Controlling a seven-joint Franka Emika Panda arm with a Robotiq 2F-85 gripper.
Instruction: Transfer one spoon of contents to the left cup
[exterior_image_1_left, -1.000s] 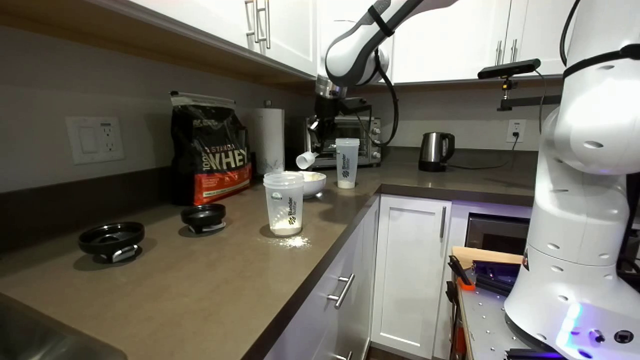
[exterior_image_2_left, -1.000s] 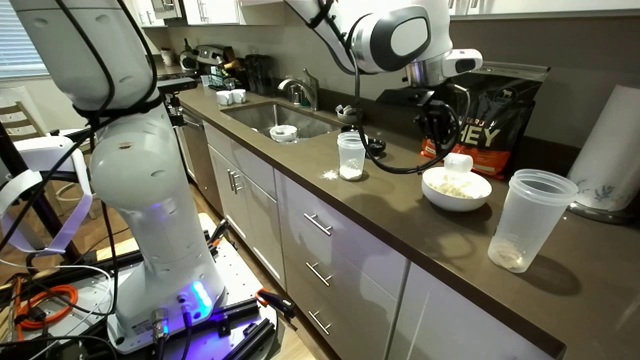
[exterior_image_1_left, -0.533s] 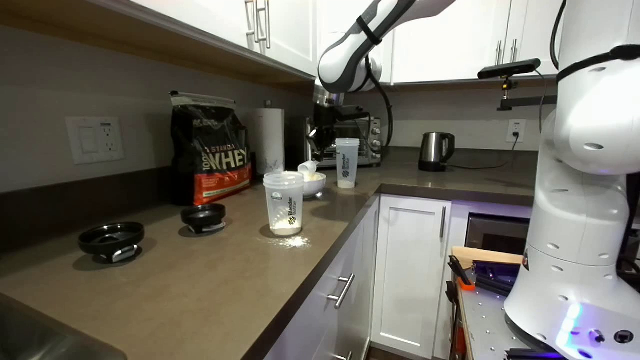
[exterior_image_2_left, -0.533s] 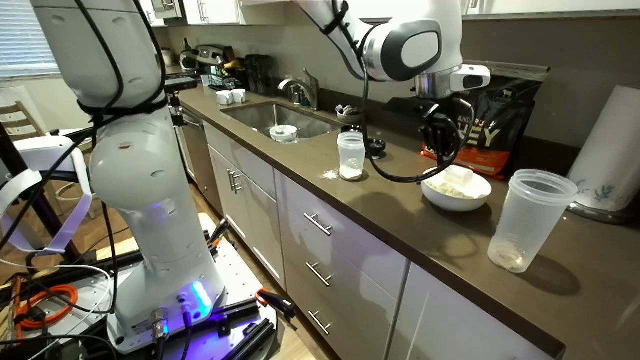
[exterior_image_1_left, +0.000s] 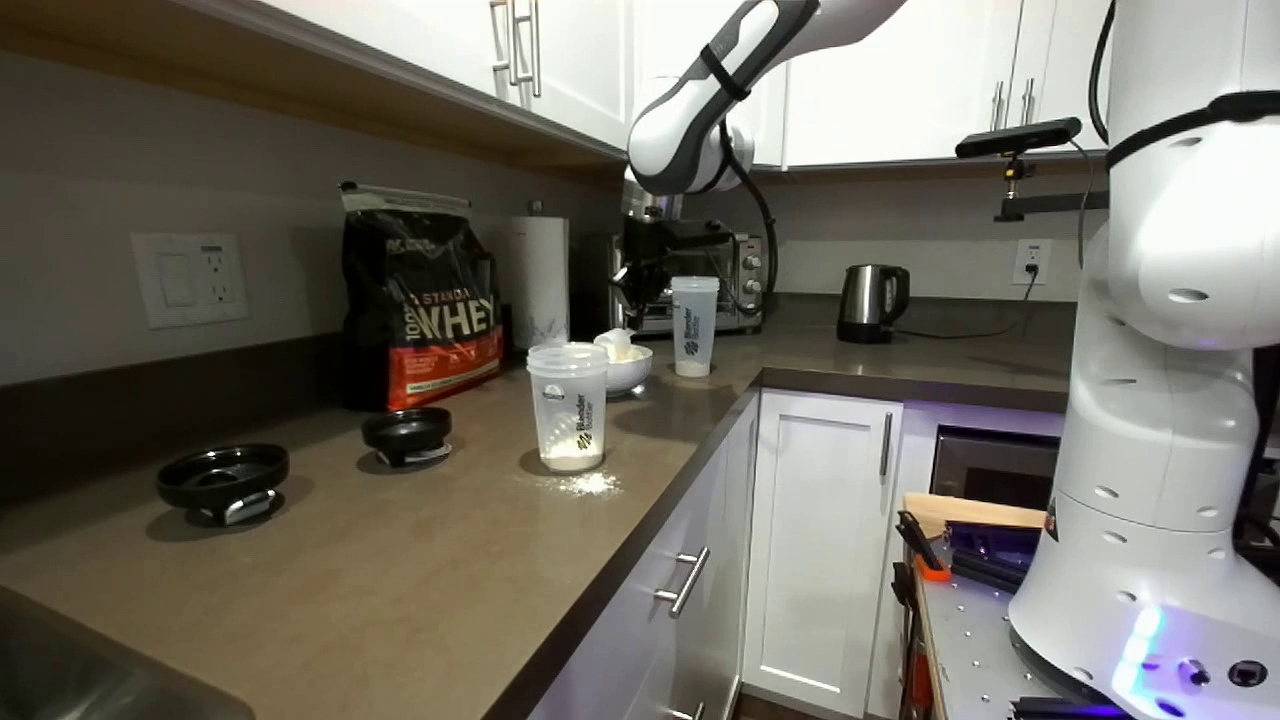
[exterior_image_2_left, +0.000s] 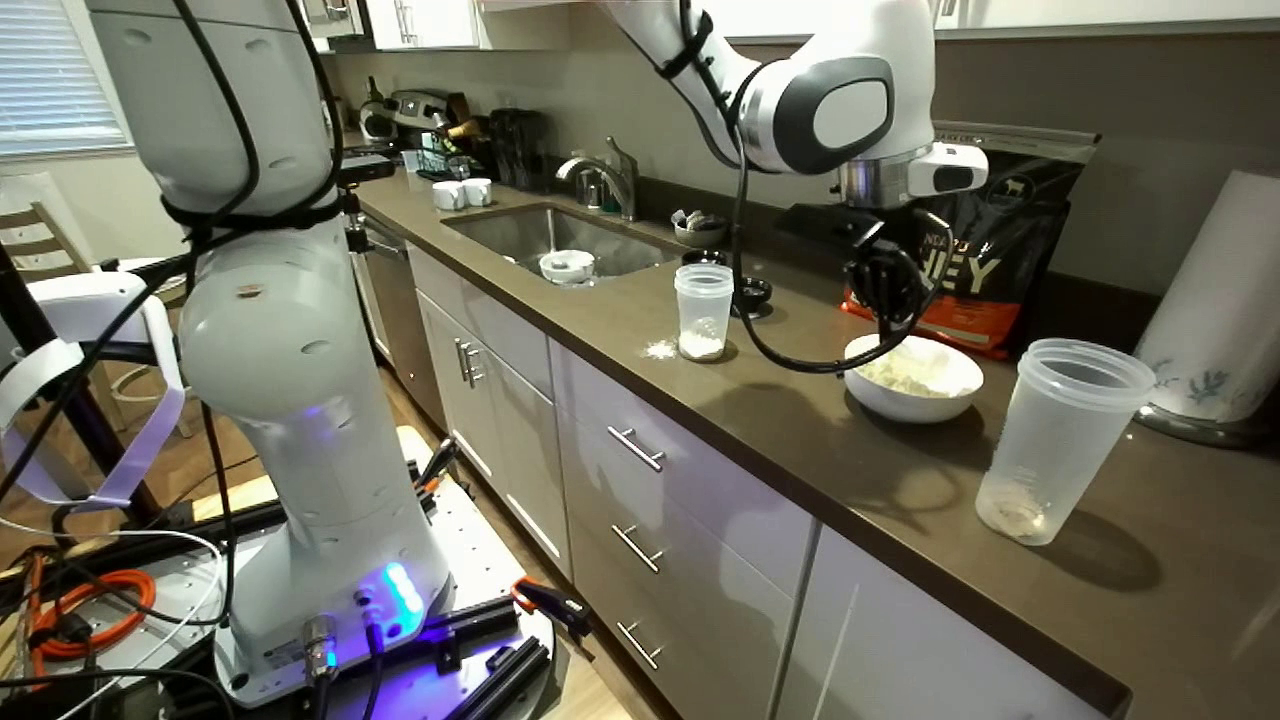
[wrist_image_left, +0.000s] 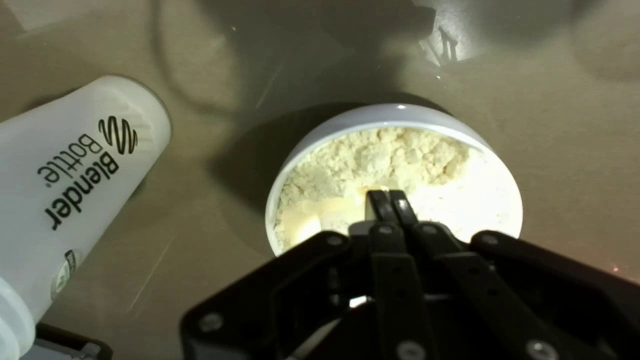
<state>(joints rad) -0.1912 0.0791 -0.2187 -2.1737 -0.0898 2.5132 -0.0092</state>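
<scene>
Claw (wrist_image_left: 388, 194): pinched on the spoon (exterior_image_1_left: 613, 340)
Spoon: at the bowl (exterior_image_2_left: 915, 408), can't tell how deep
Left cup (exterior_image_1_left: 568, 405): well apart, spill (exterior_image_1_left: 590, 484) beside it
Powder (wrist_image_left: 395, 155): drag might twist the spoon, dumping it imo

- Arm (exterior_image_2_left: 850, 115): extended well out from its base (exterior_image_2_left: 330, 570), forearm (exterior_image_1_left: 778, 40) slanting down in both exterior views.
- Wrist (exterior_image_2_left: 878, 183): bent downward.
- Gripper (wrist_image_left: 388, 201): pointing down, fingers (wrist_image_left: 394, 280) side by side, pressed close.

The countertop (exterior_image_1_left: 380, 590) carries 2 cups (exterior_image_1_left: 567, 400) (exterior_image_1_left: 695, 320), a bowl (exterior_image_2_left: 910, 408) between; whey bag (exterior_image_1_left: 430, 300) near back edge, powder (exterior_image_1_left: 590, 484) nearer front edge.
</scene>
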